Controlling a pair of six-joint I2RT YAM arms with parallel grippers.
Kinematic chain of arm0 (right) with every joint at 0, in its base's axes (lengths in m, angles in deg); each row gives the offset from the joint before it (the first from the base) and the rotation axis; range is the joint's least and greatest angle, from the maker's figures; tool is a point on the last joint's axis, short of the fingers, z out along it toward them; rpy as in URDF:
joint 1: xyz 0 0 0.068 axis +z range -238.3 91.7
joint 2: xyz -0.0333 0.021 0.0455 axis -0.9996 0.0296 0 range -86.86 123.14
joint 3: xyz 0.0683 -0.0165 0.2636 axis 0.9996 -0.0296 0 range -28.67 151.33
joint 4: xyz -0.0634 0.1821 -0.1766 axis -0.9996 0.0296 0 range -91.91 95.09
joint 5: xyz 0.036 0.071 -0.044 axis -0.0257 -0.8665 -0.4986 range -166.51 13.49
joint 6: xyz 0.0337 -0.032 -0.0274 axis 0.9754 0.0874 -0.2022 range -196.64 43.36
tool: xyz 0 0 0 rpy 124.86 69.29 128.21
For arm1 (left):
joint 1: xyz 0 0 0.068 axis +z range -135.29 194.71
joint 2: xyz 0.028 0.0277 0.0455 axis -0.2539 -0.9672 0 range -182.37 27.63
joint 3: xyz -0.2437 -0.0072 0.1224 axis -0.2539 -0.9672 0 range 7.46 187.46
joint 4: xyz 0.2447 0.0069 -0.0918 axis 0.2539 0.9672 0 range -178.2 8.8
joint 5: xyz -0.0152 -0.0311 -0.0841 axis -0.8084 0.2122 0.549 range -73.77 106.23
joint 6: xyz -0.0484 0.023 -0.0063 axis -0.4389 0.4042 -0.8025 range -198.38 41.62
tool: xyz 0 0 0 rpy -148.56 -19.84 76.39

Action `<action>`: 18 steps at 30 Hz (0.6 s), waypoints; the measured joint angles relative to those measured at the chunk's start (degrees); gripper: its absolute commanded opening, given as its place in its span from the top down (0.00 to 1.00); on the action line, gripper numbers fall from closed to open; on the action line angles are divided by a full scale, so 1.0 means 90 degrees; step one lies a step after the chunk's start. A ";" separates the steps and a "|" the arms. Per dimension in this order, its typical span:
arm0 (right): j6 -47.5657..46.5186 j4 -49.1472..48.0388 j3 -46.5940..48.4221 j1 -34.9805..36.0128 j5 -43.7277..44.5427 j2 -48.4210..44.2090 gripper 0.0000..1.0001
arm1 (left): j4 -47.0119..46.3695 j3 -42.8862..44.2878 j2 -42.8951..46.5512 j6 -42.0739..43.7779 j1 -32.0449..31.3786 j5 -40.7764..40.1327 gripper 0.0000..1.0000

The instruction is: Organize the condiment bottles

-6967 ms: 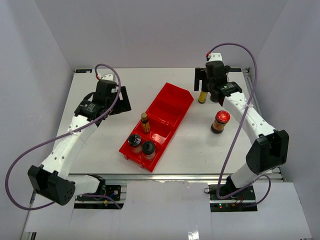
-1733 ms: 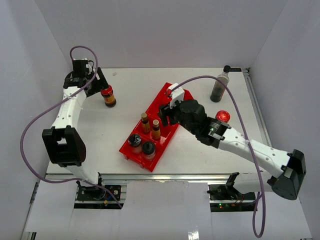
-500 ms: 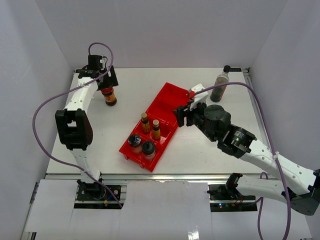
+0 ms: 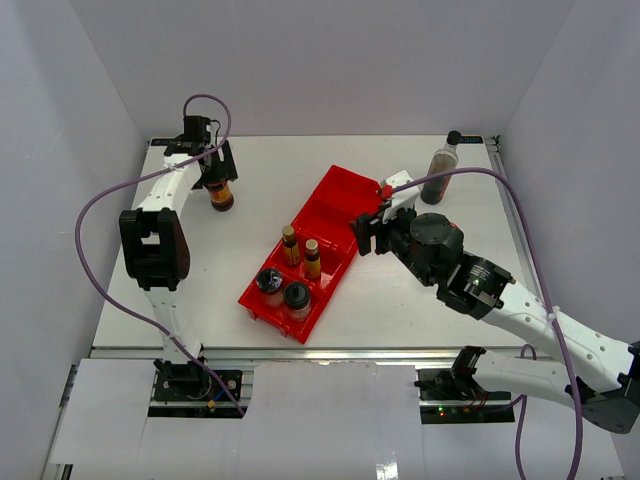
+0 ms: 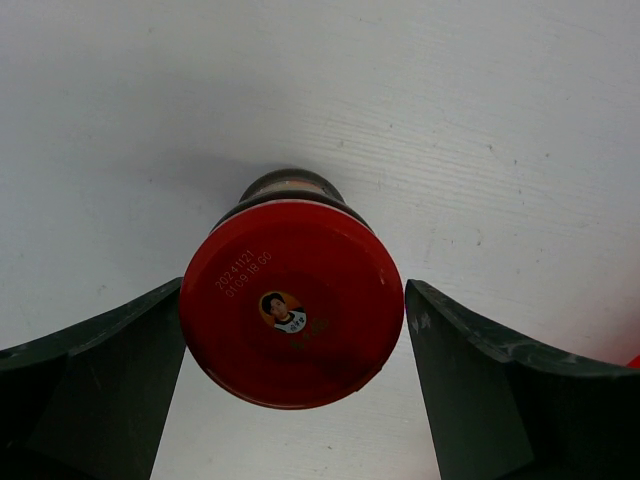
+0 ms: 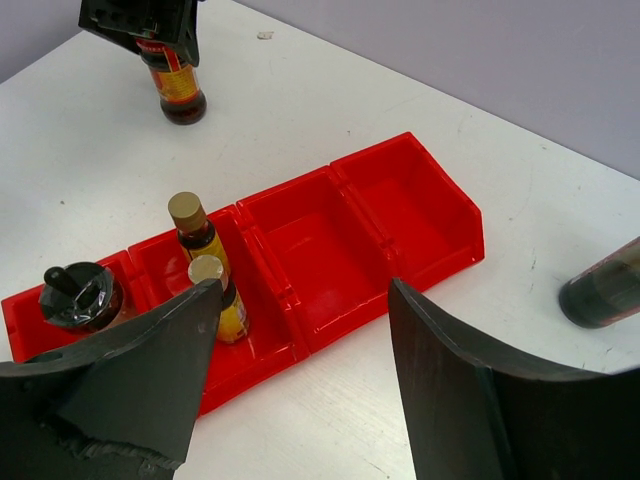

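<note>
A red-lidded jar [image 4: 219, 192] stands on the table at the back left. My left gripper [image 4: 213, 172] is open and straddles its red lid [image 5: 291, 302]; the left finger [image 5: 110, 370] is against the rim and the right finger [image 5: 490, 390] is just apart from it. Two yellow-labelled bottles [image 4: 290, 243] [image 4: 312, 257] and two black-lidded jars [image 4: 271, 282] [image 4: 297, 295] stand in the near compartments of the red bin [image 4: 335, 205]. The tall dark bottle [image 4: 443, 160] stands at the back right. My right gripper [image 4: 365, 232] is open and empty beside the bin's right side. Only one red-lidded jar shows.
The bin's two far compartments [image 6: 310, 250] hold nothing. In the right wrist view, the dark bottle's base [image 6: 605, 292] stands to the right of the bin. Grey walls close in the table on the left, back and right.
</note>
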State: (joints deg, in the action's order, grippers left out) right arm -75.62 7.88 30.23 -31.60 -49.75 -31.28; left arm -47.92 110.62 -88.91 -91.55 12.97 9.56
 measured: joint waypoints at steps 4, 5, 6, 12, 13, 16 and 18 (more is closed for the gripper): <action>-0.0063 -0.0077 -0.0067 0.0000 0.0034 -0.0010 0.26 | 0.0021 -0.0010 -0.0044 0.0000 0.0000 -0.0004 0.07; -0.0092 -0.0081 -0.0075 0.0000 0.0038 -0.0010 0.26 | 0.0023 -0.0010 -0.0045 -0.0002 0.0000 -0.0014 0.08; -0.0122 -0.0082 -0.0076 0.0000 0.0040 -0.0010 0.26 | 0.0023 -0.0010 -0.0045 -0.0004 0.0000 -0.0027 0.11; -0.0189 -0.0097 -0.0078 0.0000 0.0115 -0.0051 0.26 | 0.0026 -0.0008 -0.0048 -0.0035 -0.0005 -0.0107 0.55; -0.0191 -0.0099 -0.0079 0.0000 0.0131 -0.0066 0.26 | 0.0028 -0.0008 -0.0048 -0.0044 -0.0021 -0.0134 0.62; -0.0205 -0.0100 -0.0079 0.0000 0.0163 -0.0110 0.26 | 0.0040 -0.0008 -0.0048 -0.0044 -0.0052 -0.0185 0.89; -0.0212 -0.0100 -0.0079 0.0000 0.0175 -0.0132 0.25 | 0.0065 -0.0005 -0.0048 -0.0043 -0.0097 -0.0237 0.99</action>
State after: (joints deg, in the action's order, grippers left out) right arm -77.53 6.98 29.53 -31.60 -48.17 -32.47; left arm -47.33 110.58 -89.34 -91.93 12.10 7.42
